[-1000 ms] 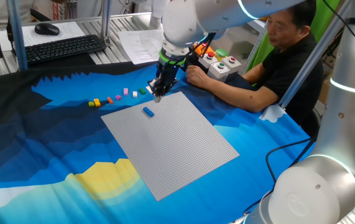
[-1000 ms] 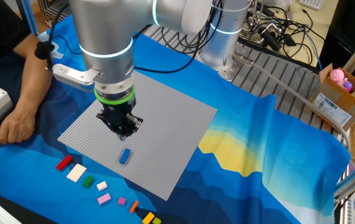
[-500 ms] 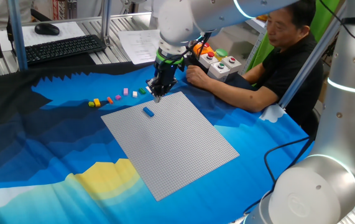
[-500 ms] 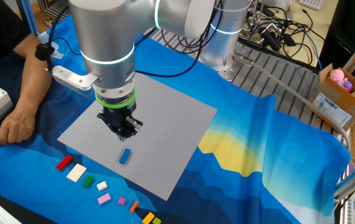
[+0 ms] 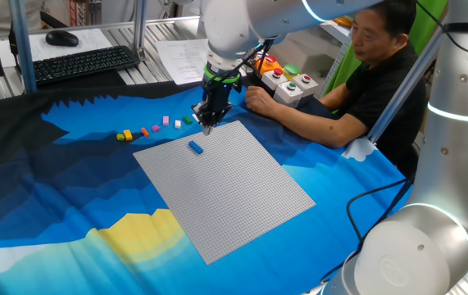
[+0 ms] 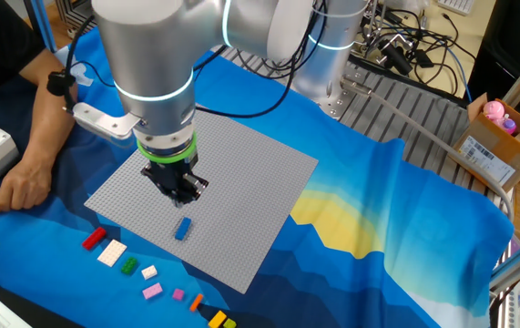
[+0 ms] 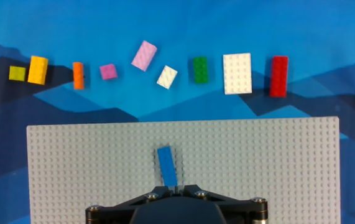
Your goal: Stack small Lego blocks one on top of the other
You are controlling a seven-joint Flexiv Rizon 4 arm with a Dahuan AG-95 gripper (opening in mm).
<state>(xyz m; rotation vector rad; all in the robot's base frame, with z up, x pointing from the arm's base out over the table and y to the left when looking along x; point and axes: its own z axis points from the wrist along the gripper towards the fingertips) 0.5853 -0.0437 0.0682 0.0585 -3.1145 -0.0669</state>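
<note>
A blue brick (image 7: pixel 166 165) lies alone on the grey baseplate (image 7: pixel 276 168); it also shows in both fixed views (image 5: pixel 195 147) (image 6: pixel 183 228). Beyond the plate's edge, on the blue cloth, lies a row of loose bricks: lime (image 7: pixel 17 73), yellow (image 7: pixel 38 70), orange (image 7: pixel 78 75), magenta (image 7: pixel 108 71), pink (image 7: pixel 144 55), small white (image 7: pixel 167 77), green (image 7: pixel 200 70), large white (image 7: pixel 237 73), red (image 7: pixel 278 76). My gripper (image 7: pixel 177 186) is shut and empty. It hangs over the plate (image 5: pixel 206 125) (image 6: pixel 180 194), at the blue brick's end away from the row.
A person's hand (image 5: pixel 258 99) (image 6: pixel 23 187) rests on the cloth next to the red end of the row. A grey button box (image 5: pixel 293 86) stands behind it. A keyboard (image 5: pixel 82 64) lies at the back left. The cloth (image 6: pixel 378 237) covers the table.
The gripper has stayed in place, still shut. The bricks have not moved.
</note>
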